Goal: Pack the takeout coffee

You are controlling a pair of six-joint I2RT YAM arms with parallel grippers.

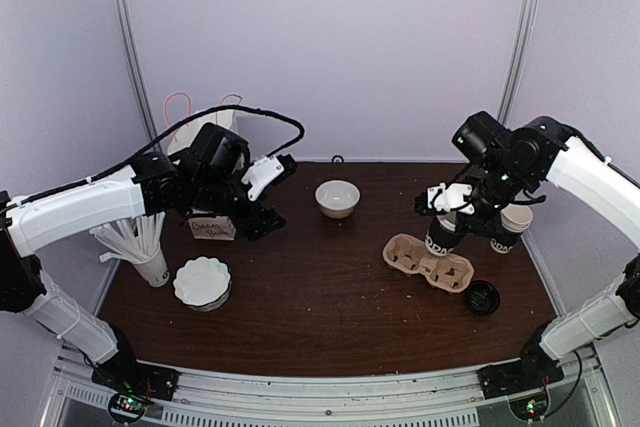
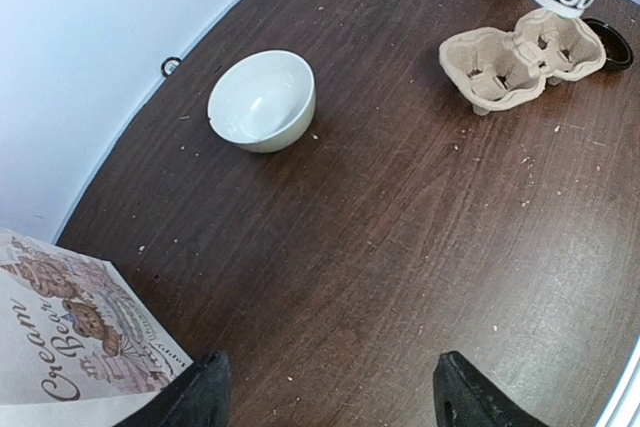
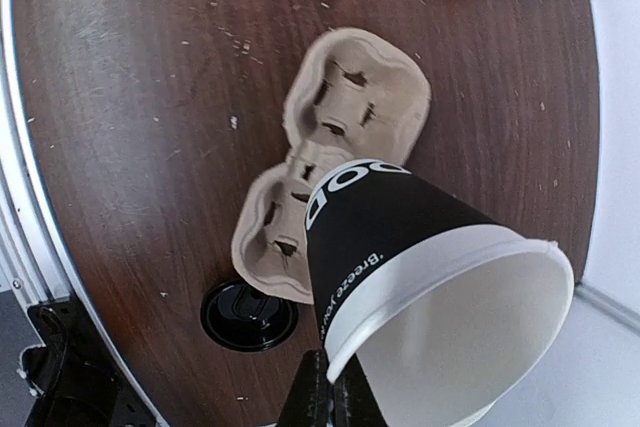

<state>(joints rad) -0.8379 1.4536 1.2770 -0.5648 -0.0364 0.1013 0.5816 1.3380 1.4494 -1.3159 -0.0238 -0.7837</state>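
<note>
Takeout coffee, a small black paper cup with white lettering (image 3: pixel 400 237), is lidless at this moment, with its white inside showing. The right gripper (image 3: pixel 328 387) is clamped on one side of the rim, and the cup hangs tilted with its base toward the brown pulp two-well cup carrier (image 3: pixel 345 117). The base is in the air, well above the carrier. Holding it by the rim probably keeps the base free to be set down. The tilt looks like the result of pinching one side only. It would spill if the cup is full; no liquid is visible inside.

The round black plastic lid (image 3: pixel 248 315) lies flat on the dark wooden table (image 1: pixel 330 317), just beside the near end of the carrier. It is likely off because the fingers need the bare lip, and it sits close enough to reach once the cup is down.

A matching black paper cup with a white rim (image 1: pixel 515 225) stands upright to the right of the held cup, beyond the carrier.

The left gripper (image 2: pixel 330 397) has its fingers spread wide and nothing between them. It hovers beside the white paper bag with a printed label (image 2: pixel 70 337). One finger is right at the bag's edge, contact unclear. My guess is that it waits there to steady or open the bag for packing. A white ceramic bowl (image 2: pixel 262 100) sits mid-table between the bag and the carrier, well apart from both.

Judged stage: cup being carried through the air, lidding and bagging not yet done.
</note>
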